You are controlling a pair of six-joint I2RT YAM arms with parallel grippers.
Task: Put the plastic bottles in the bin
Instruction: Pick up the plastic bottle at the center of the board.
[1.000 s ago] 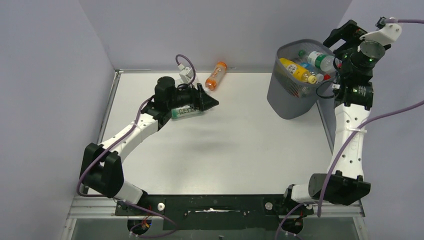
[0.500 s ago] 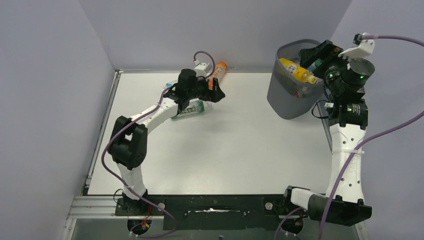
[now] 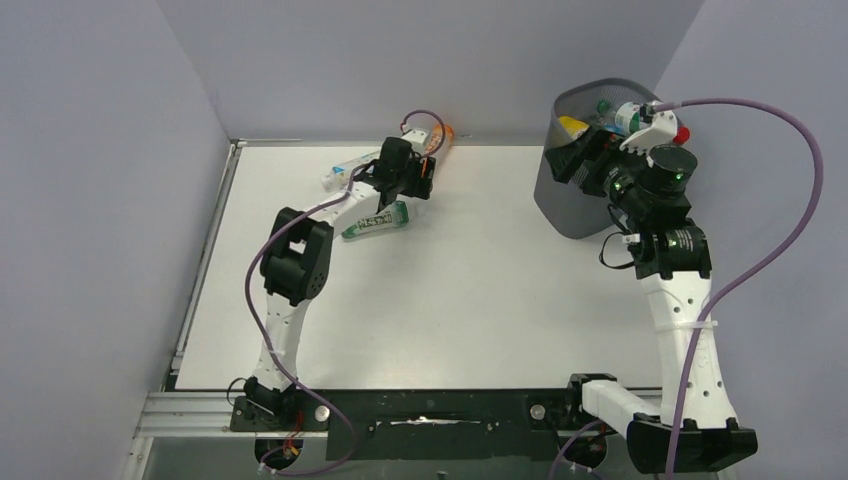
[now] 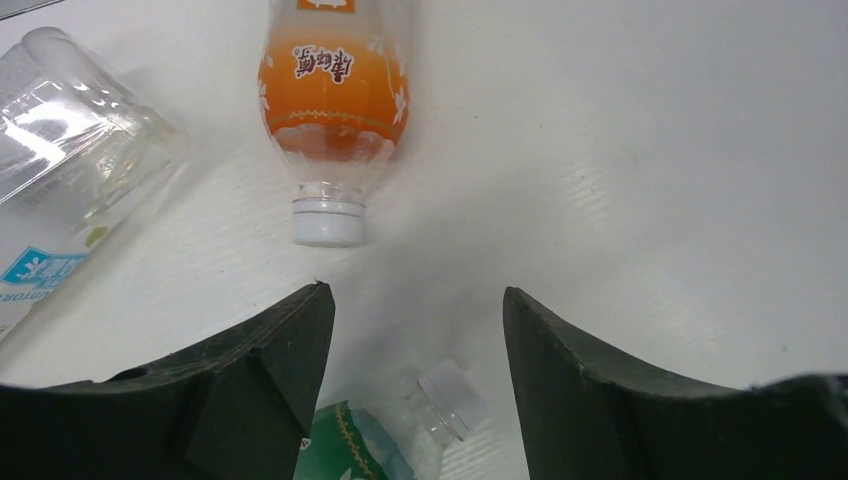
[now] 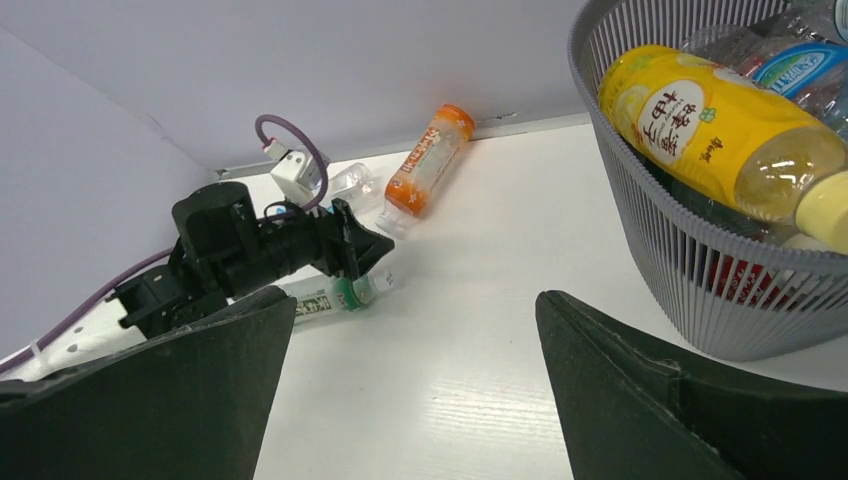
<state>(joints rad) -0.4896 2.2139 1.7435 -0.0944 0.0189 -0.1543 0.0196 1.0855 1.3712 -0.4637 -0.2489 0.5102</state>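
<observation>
An orange bottle (image 4: 335,90) with a white cap lies on the table just ahead of my open, empty left gripper (image 4: 415,310). It also shows at the back wall in the top view (image 3: 443,133). A green-label bottle (image 4: 365,450) lies under the jaws; in the top view it (image 3: 378,220) lies beside the left gripper (image 3: 424,180). A clear blue-label bottle (image 4: 70,150) lies to the left. The wire-mesh bin (image 3: 570,205) holds a yellow bottle (image 5: 710,120) and others. My right gripper (image 3: 570,163) is open and empty beside the bin's near-left side.
The back wall runs right behind the orange bottle (image 5: 430,160). The back wall stands close to the clear bottle (image 3: 340,176). The bin (image 5: 700,290) stands at the table's far right corner. A purple cable loops over the right arm.
My left arm has stretched further back, past the green-label bottle, up to the orange bottle. My right gripper has swung from over the bin, down and left in front of it.
</observation>
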